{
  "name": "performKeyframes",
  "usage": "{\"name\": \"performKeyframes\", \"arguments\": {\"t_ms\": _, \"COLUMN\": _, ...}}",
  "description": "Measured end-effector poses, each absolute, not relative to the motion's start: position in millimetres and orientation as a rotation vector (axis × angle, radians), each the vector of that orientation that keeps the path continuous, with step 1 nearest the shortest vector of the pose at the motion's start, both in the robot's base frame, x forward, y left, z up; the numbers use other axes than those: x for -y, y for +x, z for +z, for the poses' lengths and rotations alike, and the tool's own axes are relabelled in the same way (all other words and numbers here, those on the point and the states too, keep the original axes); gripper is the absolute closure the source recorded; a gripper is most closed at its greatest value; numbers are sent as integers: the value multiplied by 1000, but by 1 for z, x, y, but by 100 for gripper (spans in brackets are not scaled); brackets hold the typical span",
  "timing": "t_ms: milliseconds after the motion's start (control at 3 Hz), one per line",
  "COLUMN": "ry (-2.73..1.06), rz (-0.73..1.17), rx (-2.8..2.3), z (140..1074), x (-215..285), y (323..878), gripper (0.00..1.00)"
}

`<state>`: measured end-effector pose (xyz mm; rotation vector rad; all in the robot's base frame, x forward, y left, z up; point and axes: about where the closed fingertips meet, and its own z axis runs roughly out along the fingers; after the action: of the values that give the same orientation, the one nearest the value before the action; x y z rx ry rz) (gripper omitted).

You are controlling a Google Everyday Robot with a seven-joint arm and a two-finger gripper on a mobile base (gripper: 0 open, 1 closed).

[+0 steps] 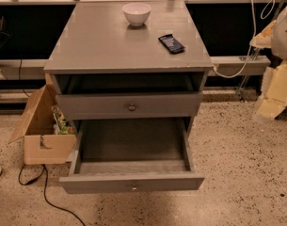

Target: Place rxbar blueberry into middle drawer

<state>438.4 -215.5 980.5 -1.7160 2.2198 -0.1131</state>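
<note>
The rxbar blueberry [171,43], a dark shiny flat bar, lies on the right part of the grey cabinet top [100,41], about level with the front right of the white bowl [136,13]. The middle drawer [131,147] is pulled out wide open below, its plain grey inside bare, with a tiny pale knob on its front [133,188]. My gripper [268,108] hangs at the far right of the view, raised beside the cabinet, well away from the bar and the drawer.
A shut grey drawer front with a bronze knob [131,107] sits above the open drawer. An open cardboard box [39,126] stands on the floor at the left. A black cable [44,192] trails on the floor. A white cable [237,62] hangs at the right.
</note>
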Motion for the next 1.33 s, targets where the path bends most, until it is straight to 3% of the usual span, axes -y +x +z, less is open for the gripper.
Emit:
{"name": "performKeyframes", "arguments": {"t_ms": 667, "ry": -1649, "rz": -113, "rx": -2210, "z": 979, "x": 219, "y": 468, "gripper": 0}}
{"name": "performKeyframes", "arguments": {"t_ms": 1333, "ry": -1223, "rz": 54, "rx": -2153, "z": 977, "x": 238, "y": 602, "gripper": 0}}
